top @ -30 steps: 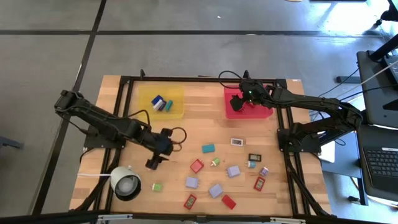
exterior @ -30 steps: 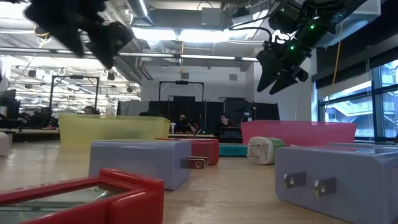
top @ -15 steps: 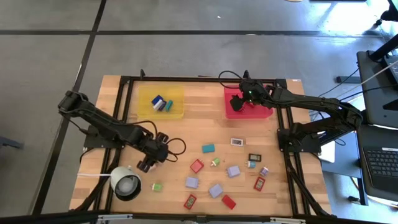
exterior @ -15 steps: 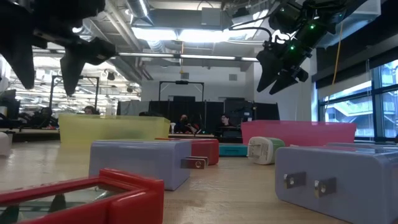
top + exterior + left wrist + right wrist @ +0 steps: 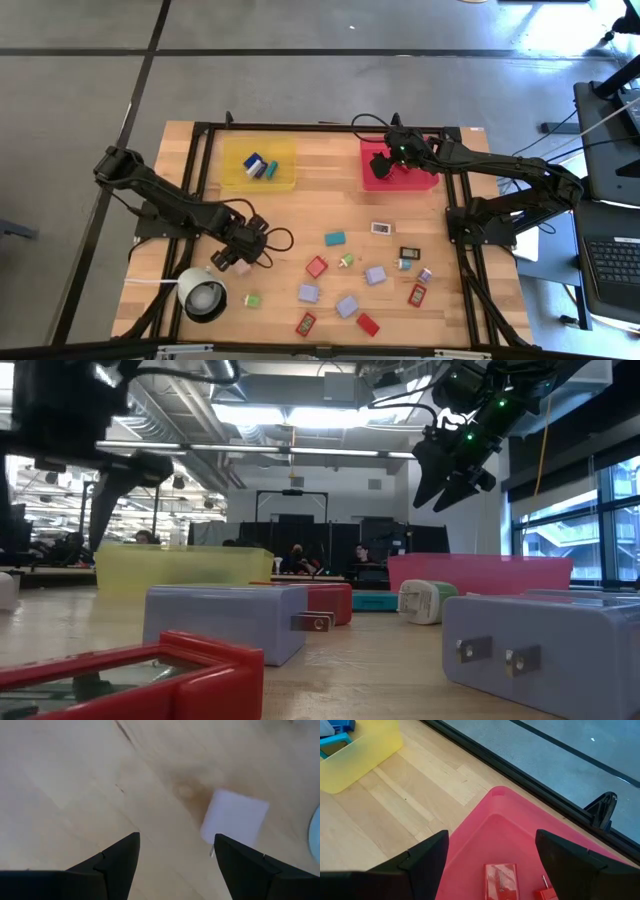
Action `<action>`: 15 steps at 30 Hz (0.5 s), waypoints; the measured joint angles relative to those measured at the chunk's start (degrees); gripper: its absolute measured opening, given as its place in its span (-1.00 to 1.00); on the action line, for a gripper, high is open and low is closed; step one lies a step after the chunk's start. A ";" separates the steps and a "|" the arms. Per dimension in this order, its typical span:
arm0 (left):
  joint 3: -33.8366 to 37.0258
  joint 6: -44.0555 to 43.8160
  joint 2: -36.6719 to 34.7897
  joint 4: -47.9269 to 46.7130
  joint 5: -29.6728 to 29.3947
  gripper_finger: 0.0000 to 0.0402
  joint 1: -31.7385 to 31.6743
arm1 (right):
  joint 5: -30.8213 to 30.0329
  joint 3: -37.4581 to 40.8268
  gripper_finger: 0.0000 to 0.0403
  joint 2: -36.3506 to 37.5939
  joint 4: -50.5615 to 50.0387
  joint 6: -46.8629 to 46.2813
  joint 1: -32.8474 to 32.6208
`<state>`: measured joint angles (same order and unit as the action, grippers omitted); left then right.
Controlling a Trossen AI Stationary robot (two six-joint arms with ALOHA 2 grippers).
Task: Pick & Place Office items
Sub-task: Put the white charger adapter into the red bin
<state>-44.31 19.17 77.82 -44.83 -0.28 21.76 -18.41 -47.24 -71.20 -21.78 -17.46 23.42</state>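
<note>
Small office items lie scattered on the wooden table's near half: teal block point(image 5: 335, 238), red block point(image 5: 316, 266), lilac blocks point(image 5: 375, 274) point(image 5: 308, 292), and others. My left gripper point(image 5: 230, 262) point(image 5: 175, 837) is open and hovers low over the table near the left side. A pale lilac block point(image 5: 234, 817) point(image 5: 241, 268) lies flat just ahead of its fingertips, untouched. My right gripper point(image 5: 386, 160) point(image 5: 492, 837) is open and empty above the red tray point(image 5: 428, 180), where red pieces point(image 5: 501, 879) lie. The yellow tray point(image 5: 285, 180) holds blue and teal items point(image 5: 260, 166).
A white round cylinder with a dark centre point(image 5: 203, 293) stands close to my left gripper, on its near-left side. A small green piece point(image 5: 252, 299) lies near it. A black frame point(image 5: 205, 130) runs along the table's edges. Bare wood lies between the two trays.
My left gripper has moved toward the table's near-left corner and come down toward the table, turning as it went; it now hangs over the pale lilac block beside the white cylinder. It has stayed open.
</note>
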 joint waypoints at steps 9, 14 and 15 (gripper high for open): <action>1.76 1.87 0.00 -0.35 5.99 0.28 0.01 | -0.02 0.00 0.50 0.00 0.00 0.00 0.00; 1.76 2.35 0.00 -0.80 8.84 0.28 0.34 | 0.00 0.00 0.50 0.00 0.00 0.00 0.00; 1.76 2.82 0.00 -0.82 8.89 0.28 0.39 | 0.00 0.00 0.50 0.00 -0.02 -0.01 0.00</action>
<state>-42.54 21.99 77.82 -45.65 8.61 22.15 -18.41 -47.24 -71.20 -21.80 -17.47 23.42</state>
